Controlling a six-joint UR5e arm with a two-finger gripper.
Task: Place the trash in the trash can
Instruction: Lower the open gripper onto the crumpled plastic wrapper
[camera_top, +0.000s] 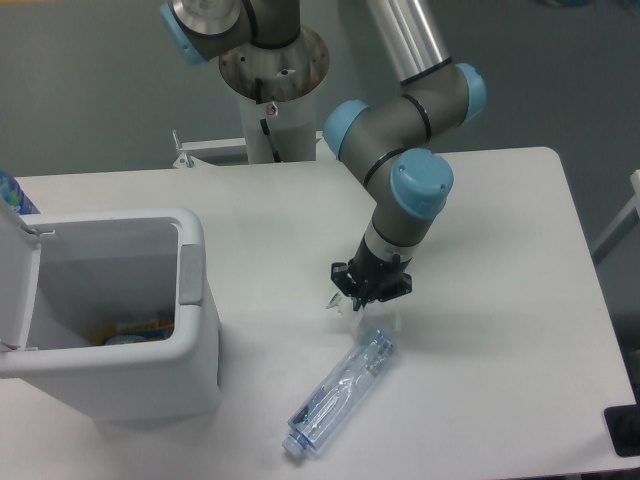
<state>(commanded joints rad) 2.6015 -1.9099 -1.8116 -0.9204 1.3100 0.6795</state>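
From where I stand, no word, number, brand or sign can be read anywhere. The small crumpled clear plastic wrapper (345, 303), right at the tips of the black two-finger pincer (366, 296), shows a white patch, but nothing on it is legible. The long, squashed, clear bluish plastic bottle (338, 395), just below the pincer, carries no readable print. The large white rectangular plastic bin (190, 340), well to the pincer's left, bears a plain grey tab (188, 274) without lettering.
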